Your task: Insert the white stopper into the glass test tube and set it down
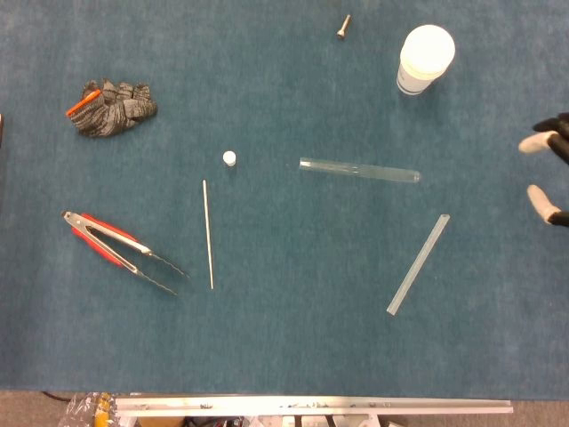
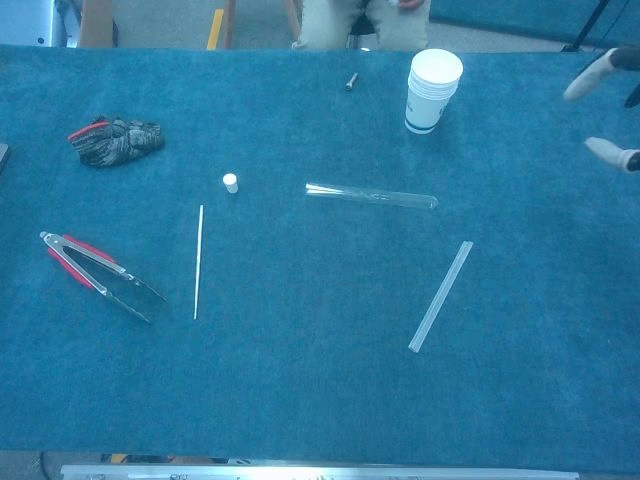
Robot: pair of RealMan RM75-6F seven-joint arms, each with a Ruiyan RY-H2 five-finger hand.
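Observation:
The small white stopper stands on the blue cloth left of centre, also seen in the chest view. The glass test tube lies on its side to its right, mouth toward the stopper. My right hand shows only partly at the right edge, well right of the tube, with light fingertips spread apart and nothing in it; the chest view shows it at the upper right. The left hand is out of sight.
A stack of white paper cups stands behind the tube, near the right hand. A clear flat bar lies diagonally in front of the tube. A thin white rod, red-handled tongs, a crumpled glove and a bolt lie elsewhere.

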